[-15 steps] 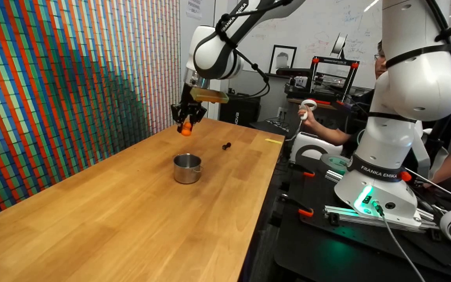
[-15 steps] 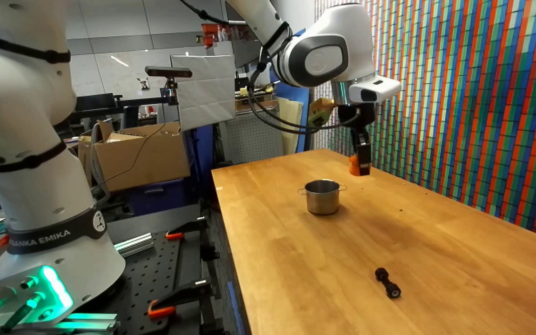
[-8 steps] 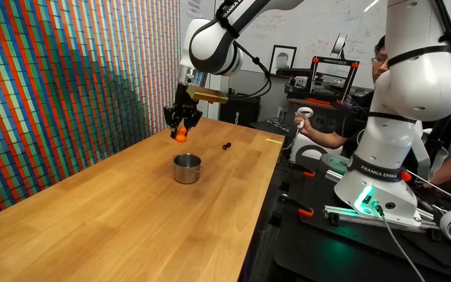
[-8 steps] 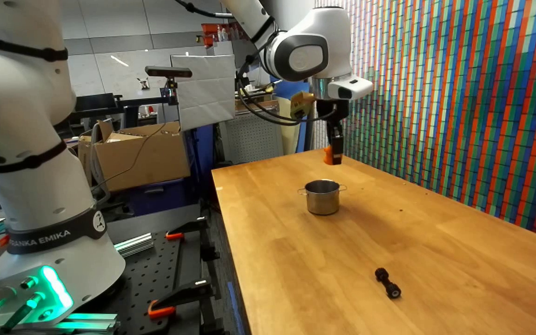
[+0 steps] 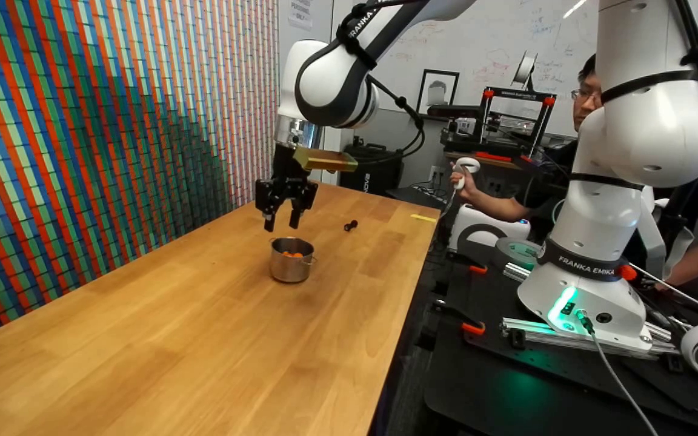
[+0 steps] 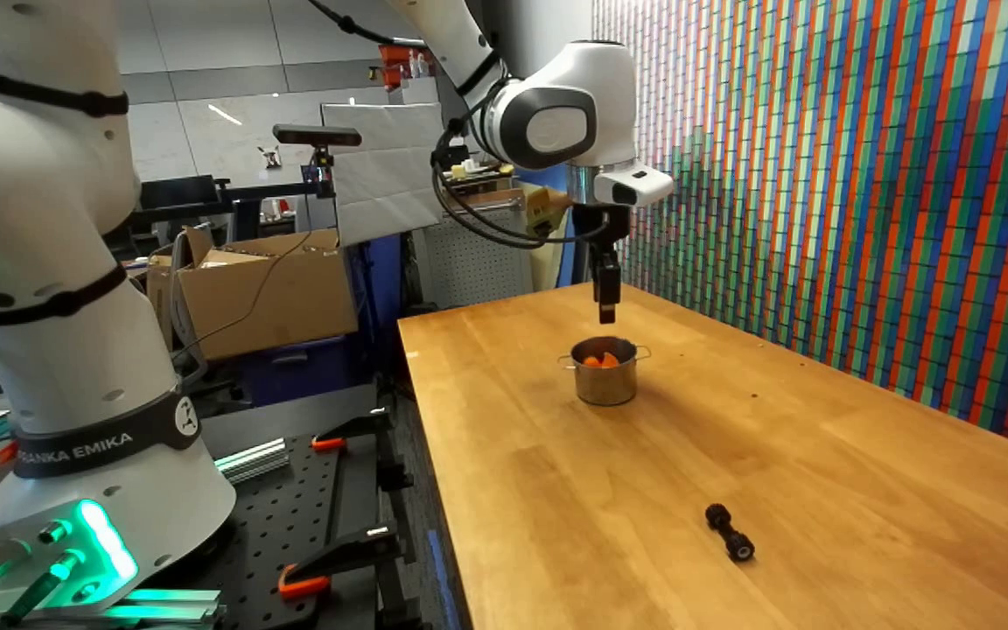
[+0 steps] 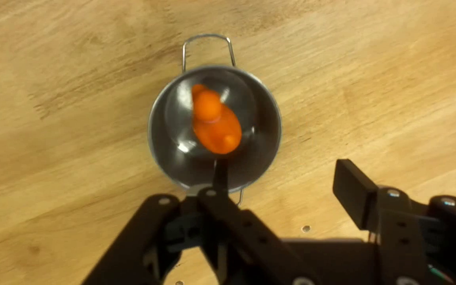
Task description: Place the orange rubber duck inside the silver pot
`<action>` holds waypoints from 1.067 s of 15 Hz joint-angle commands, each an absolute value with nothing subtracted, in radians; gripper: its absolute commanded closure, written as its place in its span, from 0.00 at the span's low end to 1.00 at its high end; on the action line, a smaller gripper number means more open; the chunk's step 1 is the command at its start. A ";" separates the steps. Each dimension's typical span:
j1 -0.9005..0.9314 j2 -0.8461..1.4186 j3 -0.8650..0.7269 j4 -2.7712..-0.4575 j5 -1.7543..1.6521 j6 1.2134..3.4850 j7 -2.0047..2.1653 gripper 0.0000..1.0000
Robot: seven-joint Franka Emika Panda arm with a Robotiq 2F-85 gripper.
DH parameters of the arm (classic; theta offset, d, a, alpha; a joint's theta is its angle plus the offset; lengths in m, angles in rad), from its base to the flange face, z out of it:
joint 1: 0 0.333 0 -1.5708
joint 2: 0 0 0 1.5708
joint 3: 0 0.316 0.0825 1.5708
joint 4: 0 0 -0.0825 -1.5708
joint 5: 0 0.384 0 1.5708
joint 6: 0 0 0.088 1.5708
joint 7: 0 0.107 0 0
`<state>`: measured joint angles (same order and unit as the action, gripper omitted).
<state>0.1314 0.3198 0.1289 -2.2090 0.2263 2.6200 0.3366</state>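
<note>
The orange rubber duck (image 5: 292, 254) lies inside the silver pot (image 5: 289, 271). Both also show in an exterior view, the duck (image 6: 600, 360) low in the pot (image 6: 606, 387). In the wrist view the whole duck (image 7: 219, 128) rests on the bottom of the pot (image 7: 265, 130). The pot stands upright on the wooden table. My gripper (image 5: 282, 225) is open and empty, a little above the pot's rim. In an exterior view the gripper (image 6: 606, 313) is over the pot's back side. In the wrist view the gripper (image 7: 283, 180) has one finger overlapping the pot and one beside it.
A small dark dumbbell-shaped item (image 5: 351, 226) lies on the table (image 5: 203, 339); it also shows in an exterior view (image 6: 730, 532). A multicoloured patterned wall (image 6: 863, 219) runs along the table's long side. A person (image 5: 585, 100) sits behind the robot base holding a controller.
My gripper was shut on the duck and moved over toward the pot. It has now come over the pot and opened, and the duck has dropped from its fingers into the pot.
</note>
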 commanded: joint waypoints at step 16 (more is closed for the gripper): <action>0.037 0.180 0.064 -1.896 0.129 2.105 -0.051 0.00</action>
